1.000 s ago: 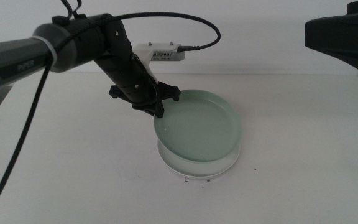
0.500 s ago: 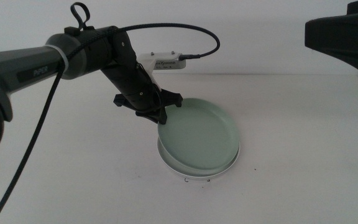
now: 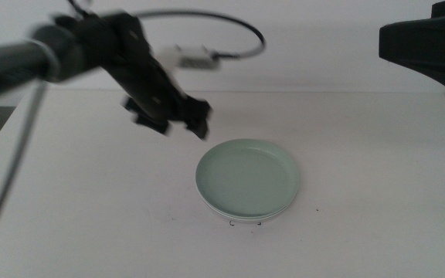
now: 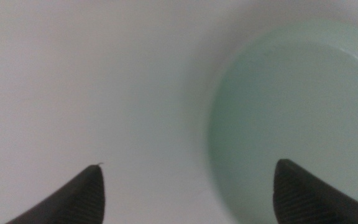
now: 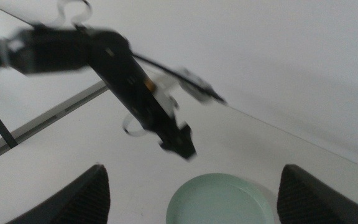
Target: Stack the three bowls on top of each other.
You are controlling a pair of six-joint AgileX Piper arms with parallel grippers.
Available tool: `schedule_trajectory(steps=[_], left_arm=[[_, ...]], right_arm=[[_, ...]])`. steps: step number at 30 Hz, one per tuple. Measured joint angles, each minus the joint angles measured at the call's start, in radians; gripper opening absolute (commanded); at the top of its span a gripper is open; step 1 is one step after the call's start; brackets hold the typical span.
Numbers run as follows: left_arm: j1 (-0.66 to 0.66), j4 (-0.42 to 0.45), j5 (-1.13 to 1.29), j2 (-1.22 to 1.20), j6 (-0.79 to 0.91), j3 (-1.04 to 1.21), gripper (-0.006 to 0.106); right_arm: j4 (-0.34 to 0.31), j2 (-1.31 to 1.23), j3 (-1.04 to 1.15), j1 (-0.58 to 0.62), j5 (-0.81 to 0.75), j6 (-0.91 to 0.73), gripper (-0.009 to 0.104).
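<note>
A mint green bowl (image 3: 247, 176) lies flat, nested in a white bowl whose rim (image 3: 230, 214) shows under its near edge, at the table's middle. My left gripper (image 3: 184, 123) hovers blurred above and behind-left of the stack, open and holding nothing. The left wrist view has its jaws wide apart around (image 4: 188, 186), with the green bowl (image 4: 297, 99) below and off to one side. My right gripper (image 5: 197, 193) stands open, high at the right, looking down on the green bowl (image 5: 219, 202) and the left gripper (image 5: 182, 146).
The right arm's dark body (image 3: 431, 38) hangs over the table's far right corner. The left arm's cable (image 3: 230, 31) loops above the back edge. Small dark marks (image 3: 246, 224) sit on the white table just in front of the stack.
The left gripper let go of the green bowl's rim, then rose and pulled back to the left. The green bowl dropped from its tilt to lie flat in the white bowl.
</note>
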Motion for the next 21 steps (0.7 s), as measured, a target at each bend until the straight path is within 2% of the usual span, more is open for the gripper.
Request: schedule_trajectory(steps=[6, 10, 15, 21], left_arm=[[0.151, 0.054, -0.017, -0.285, -0.010, 0.136, 0.094], [0.256, 0.111, -0.206, -0.603, -0.019, 0.436, 0.094], [0.372, 0.125, -0.489, -0.971, -0.019, 0.775, 0.094], [0.441, 0.131, -0.547, -1.127, -0.019, 0.873, 0.094]], right_arm=[[0.000, 0.000, 0.000, 0.000, 0.000, 0.000, 0.093], [0.000, 0.000, 0.000, 0.000, 0.000, 0.000, 0.093], [0.000, 0.000, 0.000, 0.000, 0.000, 0.000, 0.093], [0.000, 0.000, 0.000, 0.000, 0.000, 0.000, 0.093]])
